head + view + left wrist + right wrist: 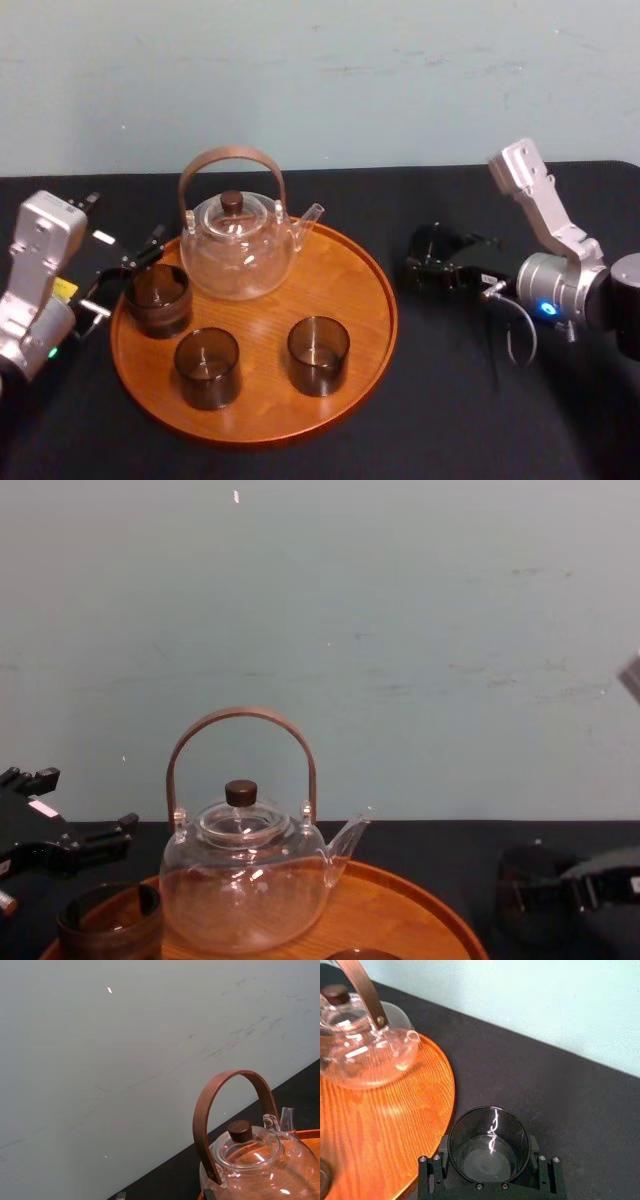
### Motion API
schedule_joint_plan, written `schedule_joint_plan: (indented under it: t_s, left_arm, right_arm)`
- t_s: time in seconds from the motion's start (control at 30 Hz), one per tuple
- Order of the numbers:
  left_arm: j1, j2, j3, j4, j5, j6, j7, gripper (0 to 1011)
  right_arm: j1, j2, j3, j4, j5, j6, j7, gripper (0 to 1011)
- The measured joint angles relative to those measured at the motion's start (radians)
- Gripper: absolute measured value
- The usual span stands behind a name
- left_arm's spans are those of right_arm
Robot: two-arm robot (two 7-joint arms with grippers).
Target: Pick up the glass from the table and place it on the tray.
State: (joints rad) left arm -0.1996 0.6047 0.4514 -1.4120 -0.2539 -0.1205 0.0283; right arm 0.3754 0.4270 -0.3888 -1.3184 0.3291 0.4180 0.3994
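While it is upright, mouth up, just right of the tray [352, 268], the glass [487, 1146] is pinched by the right gripper [435, 262]; the left gripper [125, 275] hangs spread at the tray's left rim.

I am seeing bare black table [400, 210] lying between the tray [352, 288] and my right gripper [430, 262], which is clasping the glass [487, 1142]; nothing is blocking that side. The tray's right part is lying open. The teapot [238, 245] is crowding the back, spout [312, 214] poking rightward, handle [232, 158] arching high. The front-right glass [318, 354], front glass [207, 367] and left glass [158, 298] are taking the rest. My left gripper [122, 280], fingers spread, seems to be hemming the left rim.
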Motion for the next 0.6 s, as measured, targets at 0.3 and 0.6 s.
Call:
schedule_joint_plan:
  t_s: [0.3, 0.6]
  left_arm:
    - [0.0, 0.0, 0.0, 0.0, 0.0, 0.0, 0.0, 1001]
    - [0.0, 0.0, 0.0, 0.0, 0.0, 0.0, 0.0, 1001]
  right_arm:
    - [-0.018, 0.031, 0.013, -0.1, 0.015, -0.004, 0.016, 905]
    - [-0.006, 0.042, -0.016, -0.15, 0.025, -0.014, 0.044, 904]
